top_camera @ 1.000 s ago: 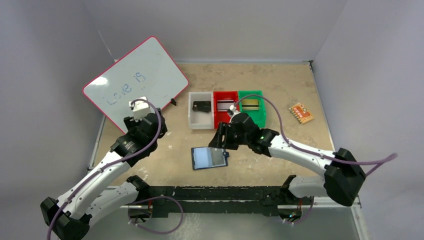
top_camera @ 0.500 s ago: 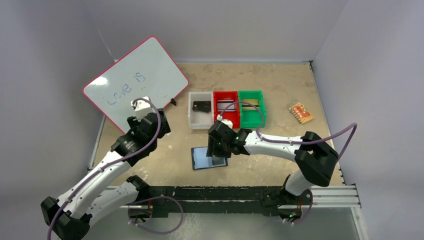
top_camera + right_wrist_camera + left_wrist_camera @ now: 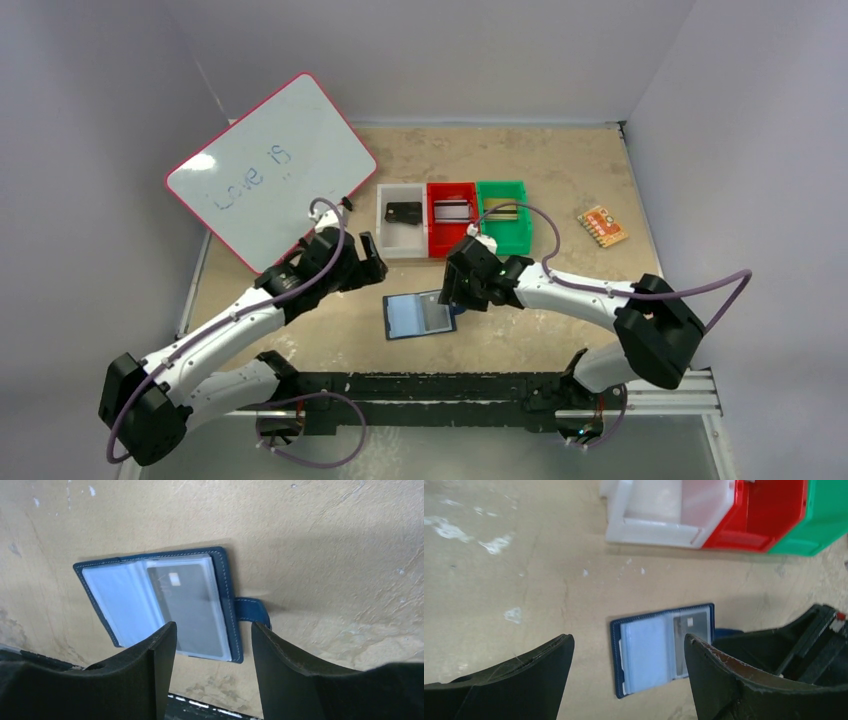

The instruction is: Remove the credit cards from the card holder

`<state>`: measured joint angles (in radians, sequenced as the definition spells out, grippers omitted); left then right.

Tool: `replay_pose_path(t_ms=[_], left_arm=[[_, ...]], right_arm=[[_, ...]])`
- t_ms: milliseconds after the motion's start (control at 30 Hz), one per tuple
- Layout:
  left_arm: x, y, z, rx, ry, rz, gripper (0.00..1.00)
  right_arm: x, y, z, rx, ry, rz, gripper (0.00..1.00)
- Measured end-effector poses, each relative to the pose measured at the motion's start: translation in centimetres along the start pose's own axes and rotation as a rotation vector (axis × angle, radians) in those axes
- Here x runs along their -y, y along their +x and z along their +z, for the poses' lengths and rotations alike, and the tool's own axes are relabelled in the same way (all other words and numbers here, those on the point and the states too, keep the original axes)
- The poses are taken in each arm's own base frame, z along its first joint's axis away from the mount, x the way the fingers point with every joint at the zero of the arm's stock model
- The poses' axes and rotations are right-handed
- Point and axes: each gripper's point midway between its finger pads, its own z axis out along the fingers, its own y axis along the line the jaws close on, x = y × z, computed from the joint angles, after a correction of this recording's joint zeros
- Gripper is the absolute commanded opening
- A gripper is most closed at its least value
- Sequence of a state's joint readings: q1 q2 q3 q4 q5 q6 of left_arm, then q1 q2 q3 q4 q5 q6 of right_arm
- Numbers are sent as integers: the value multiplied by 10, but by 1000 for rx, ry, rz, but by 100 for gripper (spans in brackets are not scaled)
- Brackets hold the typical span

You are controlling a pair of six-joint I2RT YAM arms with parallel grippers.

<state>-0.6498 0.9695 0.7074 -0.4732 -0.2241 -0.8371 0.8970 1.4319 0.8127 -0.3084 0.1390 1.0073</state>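
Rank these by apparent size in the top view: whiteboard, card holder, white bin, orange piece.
1. whiteboard
2. white bin and card holder: look about alike, so not ranked
3. orange piece

Whiteboard [image 3: 270,170], bin row [image 3: 452,186], orange patterned piece [image 3: 602,226]

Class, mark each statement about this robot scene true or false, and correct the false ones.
1. The card holder lies open on the table. True.
2. The left gripper is shut on the card holder. False: its jaws stand open and hold nothing.
3. A dark card sits in a clear sleeve of the card holder. True.
4. In the top view the bins run green, red, white from left to right. False: the order is white bin, red bin, green bin.
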Motion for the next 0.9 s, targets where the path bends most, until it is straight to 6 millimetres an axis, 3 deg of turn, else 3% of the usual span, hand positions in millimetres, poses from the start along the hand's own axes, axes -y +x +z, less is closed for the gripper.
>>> replay_pose_path(t_ms=[100,267,400,633,900], left_arm=[[11,20,2,-60,30,24,79],[24,48,3,-126,54,54,72],[14,67,9,-167,9,62,72],[-10,87,14,-204,-59,54,72],[-10,98,17,-238,-55,49,70]], right_arm=[[4,1,5,-13,-17,5,56],[-13,6,5,-41,-114,-8,53],[-24,4,4,-39,-161,-10,53],[-22,6,6,-40,-162,-8,54],[-15,11,12,-56,-133,-3,53]])
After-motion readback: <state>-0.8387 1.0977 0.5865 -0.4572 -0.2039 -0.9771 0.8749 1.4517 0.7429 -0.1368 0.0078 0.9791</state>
